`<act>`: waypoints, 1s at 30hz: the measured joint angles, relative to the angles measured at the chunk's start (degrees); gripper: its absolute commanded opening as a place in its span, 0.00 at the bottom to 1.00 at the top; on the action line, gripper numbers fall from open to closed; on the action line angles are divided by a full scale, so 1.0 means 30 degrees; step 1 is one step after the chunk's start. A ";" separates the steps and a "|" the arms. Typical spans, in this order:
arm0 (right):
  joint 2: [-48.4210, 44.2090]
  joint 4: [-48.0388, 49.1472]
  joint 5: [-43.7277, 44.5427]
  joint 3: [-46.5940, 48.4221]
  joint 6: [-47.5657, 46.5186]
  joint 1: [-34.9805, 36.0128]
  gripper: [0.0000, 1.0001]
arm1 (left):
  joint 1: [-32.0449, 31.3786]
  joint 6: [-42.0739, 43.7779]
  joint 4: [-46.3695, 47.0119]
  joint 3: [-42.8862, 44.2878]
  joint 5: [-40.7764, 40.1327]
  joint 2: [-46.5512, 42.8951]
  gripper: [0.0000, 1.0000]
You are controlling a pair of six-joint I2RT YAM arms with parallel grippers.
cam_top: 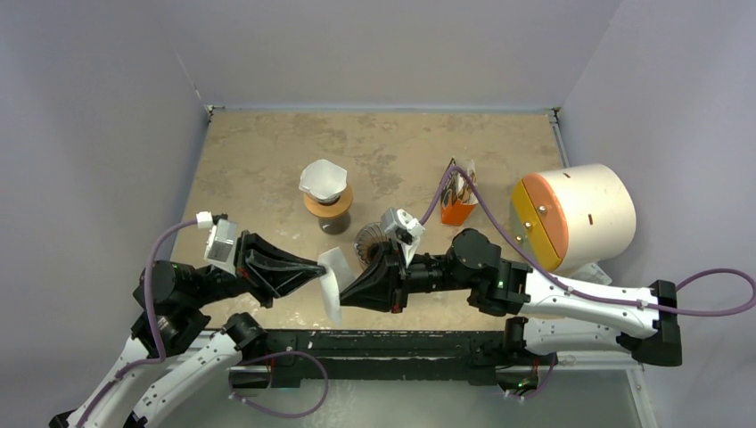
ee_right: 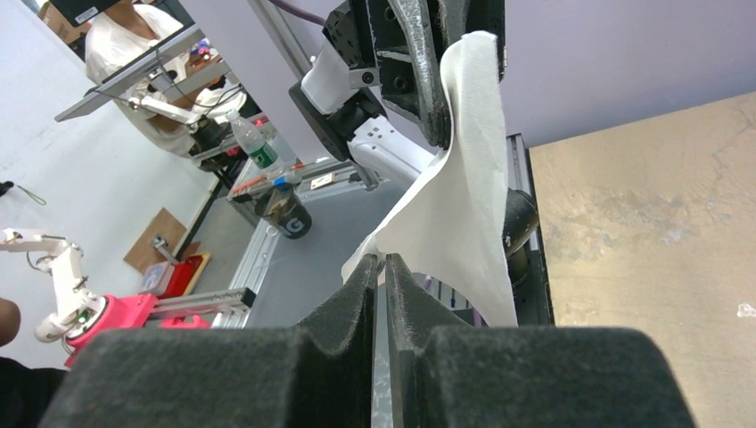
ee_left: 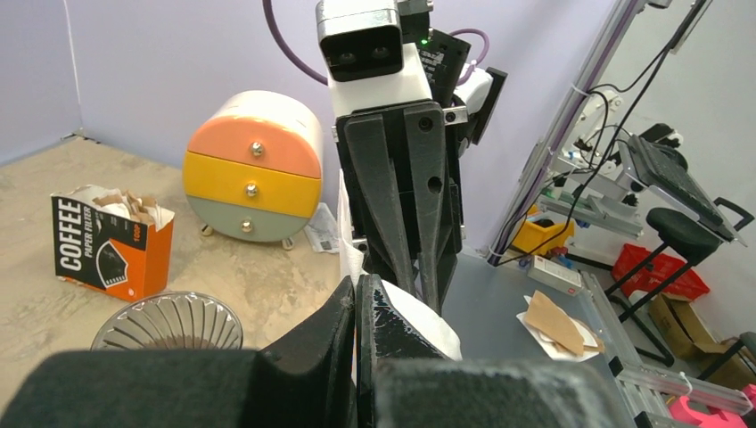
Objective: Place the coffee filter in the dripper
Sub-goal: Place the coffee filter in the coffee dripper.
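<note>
A white paper coffee filter (cam_top: 332, 283) hangs above the table's near edge, pinched from both sides. My left gripper (cam_top: 319, 267) is shut on its upper left edge, and in the left wrist view the filter (ee_left: 430, 326) shows just behind the closed tips (ee_left: 357, 287). From the right, my right gripper (cam_top: 345, 297) is shut on a lower corner; in its wrist view the filter (ee_right: 464, 196) rises from the tips (ee_right: 382, 261). The ribbed glass dripper (cam_top: 369, 239) stands just behind the grippers, empty, and appears again as the dripper (ee_left: 168, 323) low in the left wrist view.
A second dripper on a wooden collar (cam_top: 326, 191) holds a white filter farther back. An orange coffee filter box (cam_top: 457, 198) stands at the right, and a round drawer unit (cam_top: 575, 217) beyond it. Grey walls close in the table (cam_top: 250, 160).
</note>
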 measured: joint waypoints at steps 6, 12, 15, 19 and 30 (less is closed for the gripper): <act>0.0000 -0.0182 0.0007 0.0000 0.0000 0.0029 0.13 | 0.0000 0.0211 -0.0226 0.0000 -0.0546 -0.0226 0.00; 0.0000 -0.0291 0.0138 0.0000 0.0000 0.0087 0.15 | 0.0000 0.0342 -0.0503 0.0000 -0.0816 -0.0262 0.00; 0.0000 -0.0313 0.0146 0.0000 0.0000 0.0117 0.15 | 0.0000 0.0481 -0.0539 0.0000 -0.0845 -0.0262 0.00; 0.0000 -0.0328 0.0146 0.0000 0.0000 0.0131 0.15 | 0.0000 0.0495 -0.0576 0.0007 -0.0882 -0.0262 0.00; 0.0036 -0.0379 0.0568 0.0007 0.0007 0.0131 0.15 | 0.0000 0.0845 -0.1115 0.0007 -0.0969 -0.0270 0.00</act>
